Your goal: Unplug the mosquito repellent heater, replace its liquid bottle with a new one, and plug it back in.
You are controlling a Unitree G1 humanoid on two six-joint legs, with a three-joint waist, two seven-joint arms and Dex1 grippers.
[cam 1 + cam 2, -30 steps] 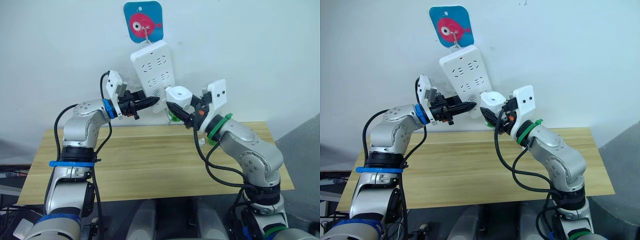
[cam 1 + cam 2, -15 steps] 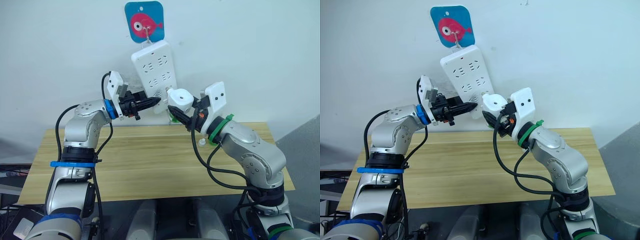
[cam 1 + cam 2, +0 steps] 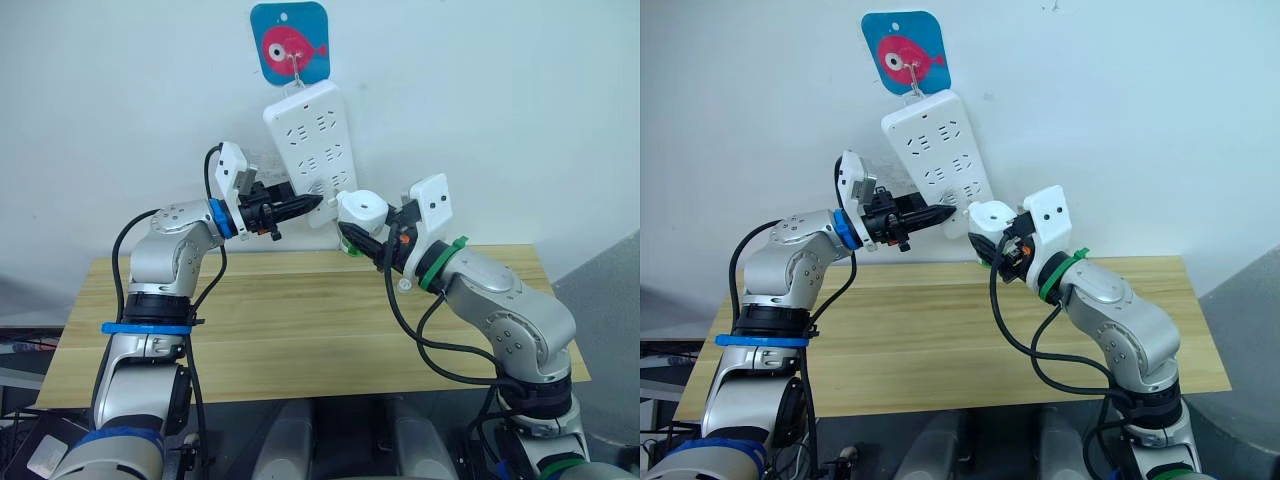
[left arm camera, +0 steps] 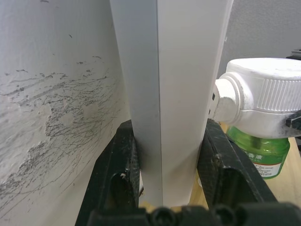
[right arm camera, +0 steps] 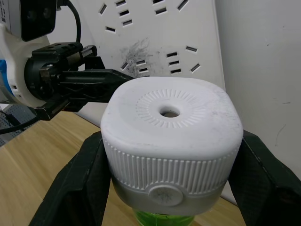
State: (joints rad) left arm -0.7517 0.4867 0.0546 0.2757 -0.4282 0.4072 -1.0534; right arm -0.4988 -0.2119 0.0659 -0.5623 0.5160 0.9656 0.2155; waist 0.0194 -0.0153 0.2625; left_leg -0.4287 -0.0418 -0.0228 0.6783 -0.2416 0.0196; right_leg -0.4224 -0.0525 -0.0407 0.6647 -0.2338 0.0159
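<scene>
Now the heater (image 3: 361,210) is held clear of the strip (image 3: 309,150) by the right pincer (image 3: 362,237), whose fingers are clamped on the ribbed flanks of the white body, as the right wrist view makes plain; a narrow gap is seen between heater and strip in the head views, and in the left wrist view the plug end is seen just beside the strip's face, with the prongs themselves not made out. The bottle (image 4: 261,151) — green, translucent — hangs screwed in beneath the heater. The strip's lower edge is pinched from both sides by the left pincer (image 3: 312,201), one finger (image 4: 116,173) behind and one in front. The heater may be judged light and stiff, a hard plastic shell whose ribbing gives purchase, so the flanks are the sensible place to hold; the domed top would be slippery. The bottle is judged small, smooth and possibly brittle at the neck, and is best taken round its belly and unscrewed gently, the wick being left untouched. The strip hangs tilted from a hook under a fish sign (image 3: 290,42) and would swing if not steadied. Compared with a second ago, the heater has been drawn away from the strip and lowered slightly toward the worktop (image 3: 270,330) — the left pincer has kept its place.
</scene>
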